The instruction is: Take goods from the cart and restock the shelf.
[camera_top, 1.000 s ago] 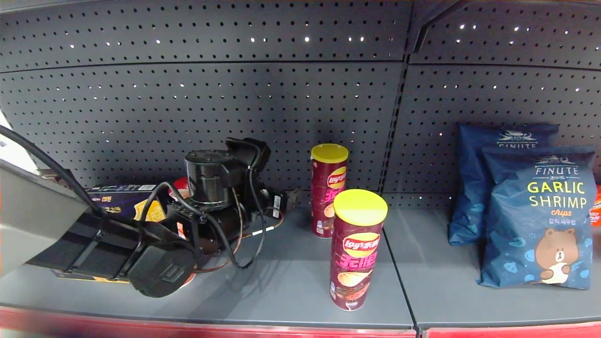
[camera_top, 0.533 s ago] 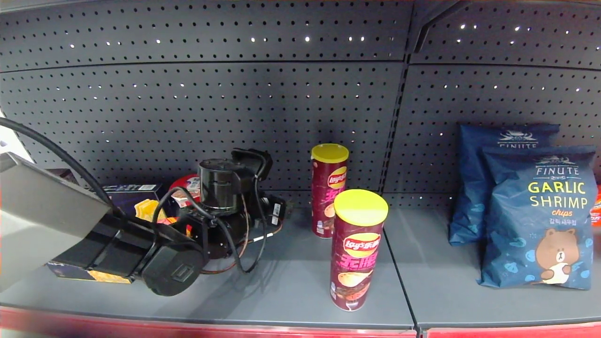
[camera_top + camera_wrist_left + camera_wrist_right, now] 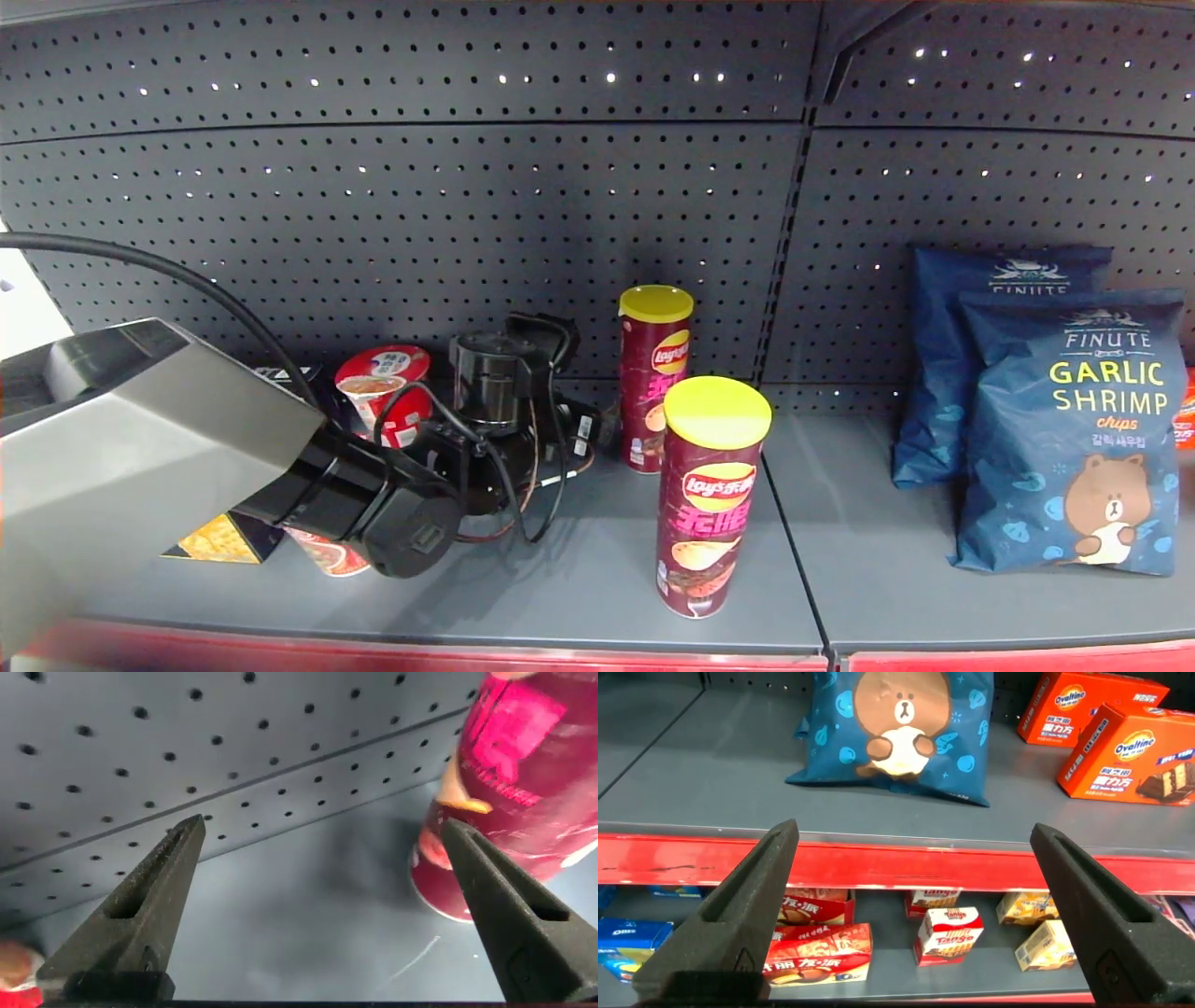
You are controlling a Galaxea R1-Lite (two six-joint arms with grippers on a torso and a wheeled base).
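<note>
Moved: left gripper [image 3: 322,826] has shifted right, toward the rear chip can [image 3: 509,784].
Opening: spread wide, holding nothing.
Other arm: right gripper [image 3: 913,829] spread, empty.

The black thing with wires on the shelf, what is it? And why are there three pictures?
That is the robot's left arm, stretched over a shop shelf. The big picture comes from a camera on its head. The other two come from cameras on its wrists, looking out between each pincer's two fingers. On the shelf are two red chip cans, a noodle cup and blue snack bags. The left pincer is open beside the back can; the right pincer is open too. Neither holds anything.
</note>
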